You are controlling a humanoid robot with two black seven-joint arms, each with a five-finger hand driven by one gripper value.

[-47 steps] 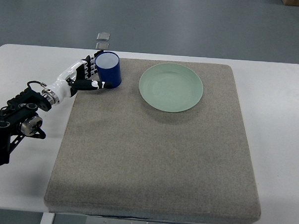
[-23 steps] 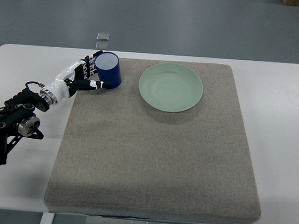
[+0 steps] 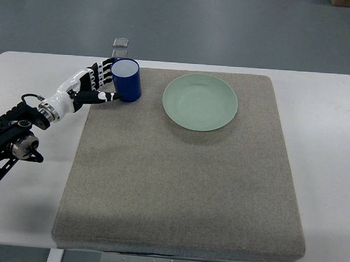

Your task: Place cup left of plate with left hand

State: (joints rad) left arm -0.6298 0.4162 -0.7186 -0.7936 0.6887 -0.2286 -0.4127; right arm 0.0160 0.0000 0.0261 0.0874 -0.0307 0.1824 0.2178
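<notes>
Hidden: the left side of the cup (image 3: 127, 80) is covered by the fingers (image 3: 103, 74) of the left hand (image 3: 94, 86), so I cannot see how much of the wall they touch there.
Cut off: the left arm (image 3: 15, 138) runs out of the picture at the left edge; only its dark joints and white forearm show.
Hard to make out: two small clear pieces (image 3: 120, 47) lie on the floor beyond the table (image 3: 327, 114); what they are I cannot tell.
Cup: dark blue outside, pale inside, upright, mouth open to the top.
Cup place: on the far left corner of the grey mat (image 3: 178, 183), left of the plate (image 3: 200, 101) and apart from it, with bare mat between them.
Left hand: white and black, fingers curled round the cup's left side, thumb lying along its near base; it looks to have hold of the cup, though the contact itself is partly out of sight.
Plate: pale green, round, on the far half of the mat.
Mat: lies on the white table, covering most of its middle.
</notes>
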